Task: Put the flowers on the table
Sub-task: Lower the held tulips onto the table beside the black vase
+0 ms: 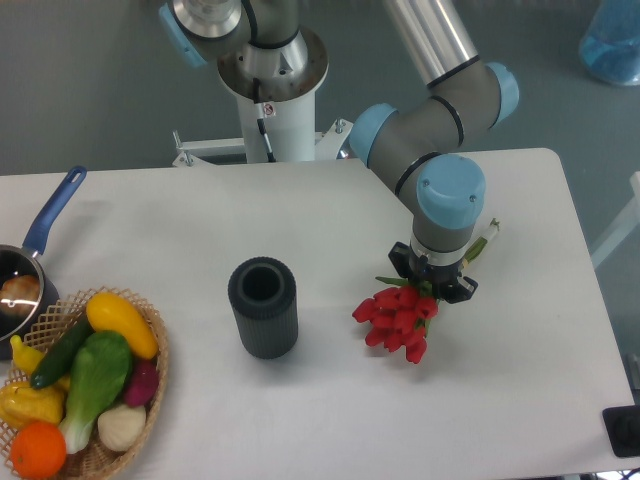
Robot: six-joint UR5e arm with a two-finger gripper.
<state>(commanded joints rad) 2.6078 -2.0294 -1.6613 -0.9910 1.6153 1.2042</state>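
The flowers (397, 319), a bunch of red tulips with green stems, lie low over the white table (330, 400) right of centre. Their heads point toward the front left and the stem ends (483, 238) stick out behind the wrist to the upper right. My gripper (432, 284) points straight down over the bunch and is shut on the stems just behind the blooms. Its fingertips are hidden under the wrist. I cannot tell whether the blooms touch the tabletop.
A dark ribbed cylinder vase (263, 307) stands upright left of the flowers. A wicker basket (88, 385) of vegetables sits at the front left corner, with a blue-handled pot (30, 271) behind it. The robot base (271, 75) is at the back.
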